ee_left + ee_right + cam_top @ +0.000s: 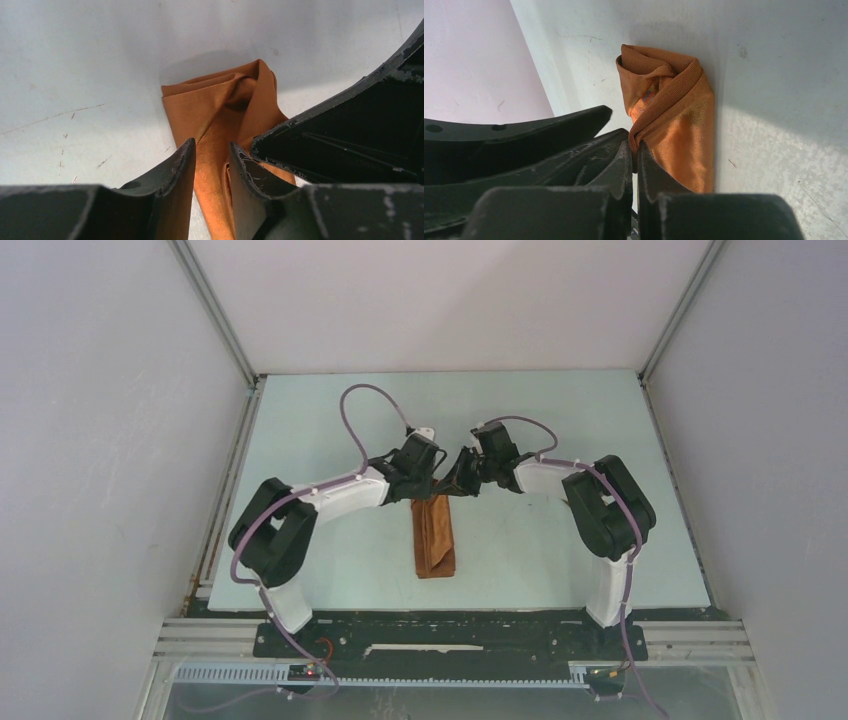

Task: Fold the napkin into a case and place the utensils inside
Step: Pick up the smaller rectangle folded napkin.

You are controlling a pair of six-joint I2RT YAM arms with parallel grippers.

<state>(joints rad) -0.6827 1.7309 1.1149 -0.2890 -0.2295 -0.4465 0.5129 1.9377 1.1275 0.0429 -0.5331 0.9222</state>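
Since the napkin [434, 537] is already folded into a narrow strip lying lengthwise mid-worktop [560, 420] between the arms, both hands sit at its far end, where we'd guess the pocket mouth gets shaped. Right hand [635, 145]: closed, tips look pinched on the hem of the rolled fold, probably pinning it. Left hand [212, 145]: partly open, straddling the cloth close alongside; we can't confirm a grip.

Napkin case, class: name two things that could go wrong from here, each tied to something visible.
1. The napkin has loose, puffed folds at one end, which may spring open once released.
2. The left gripper and right gripper nearly touch over the cloth, so they might collide or drag it askew.
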